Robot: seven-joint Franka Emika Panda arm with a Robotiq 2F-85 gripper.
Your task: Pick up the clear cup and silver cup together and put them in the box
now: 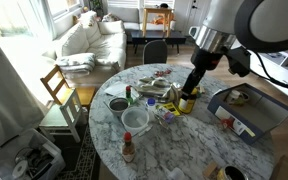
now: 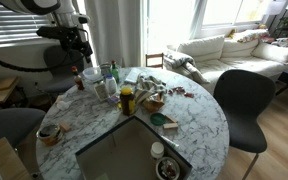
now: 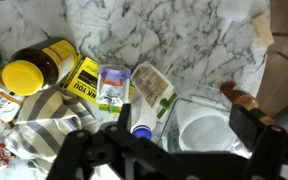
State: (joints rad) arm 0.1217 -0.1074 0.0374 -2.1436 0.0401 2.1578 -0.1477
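The clear cup [image 1: 134, 120] is whitish and round and stands on the marble table next to the silver cup [image 1: 118, 104], which has a dark inside. In the wrist view the clear cup [image 3: 209, 132] lies below, between my fingers; the silver cup is out of that view. My gripper [image 1: 190, 92] [image 2: 83, 55] [image 3: 187, 120] is open and empty, held above the table. The grey box [image 1: 267, 112] [image 2: 102, 158] sits at the table's edge and holds a few small items.
A dark jar with yellow lid [image 1: 187, 103] [image 3: 36, 68] stands by several packets and a striped cloth [image 3: 39, 130]. Red-capped sauce bottles [image 1: 129, 150] [image 2: 80, 78] stand near the cups. Chairs [image 2: 246, 100] ring the table.
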